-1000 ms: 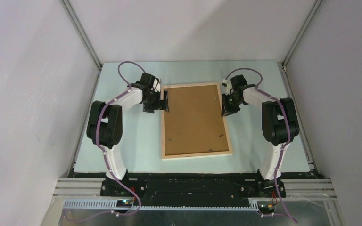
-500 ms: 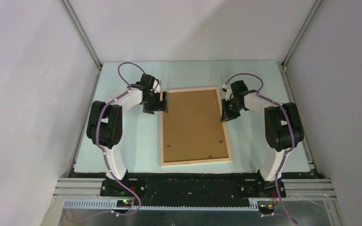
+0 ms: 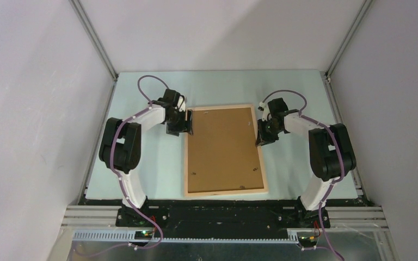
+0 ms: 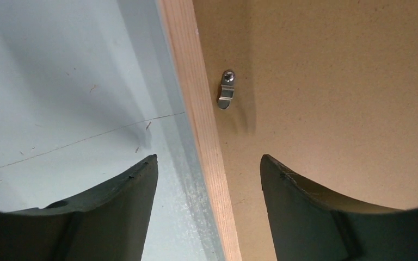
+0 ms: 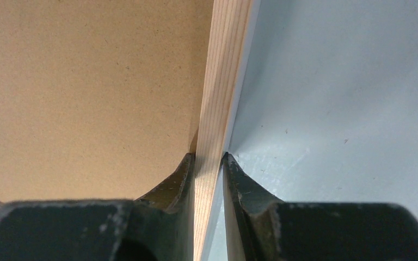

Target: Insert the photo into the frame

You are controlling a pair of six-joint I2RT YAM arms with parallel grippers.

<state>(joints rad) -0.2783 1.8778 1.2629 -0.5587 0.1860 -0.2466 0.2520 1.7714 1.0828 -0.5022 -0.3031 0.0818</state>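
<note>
My right claw [image 5: 209, 157], clamped on the frame [image 3: 226, 191], has pulled it straighter on the bench [image 3: 141, 163]. My left claw [image 4: 208, 160] is apart but closing round the other rail. I cannot see the photo.

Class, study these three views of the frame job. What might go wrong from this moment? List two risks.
1. Only the right end effector pinches the frame, on one thin rail. The left end effector straddles the opposite rail, open. A lift now may pivot the frame or let it slip.
2. The left one's inner finger hangs over the backing board near a metal clip. Closing could snag it.
</note>
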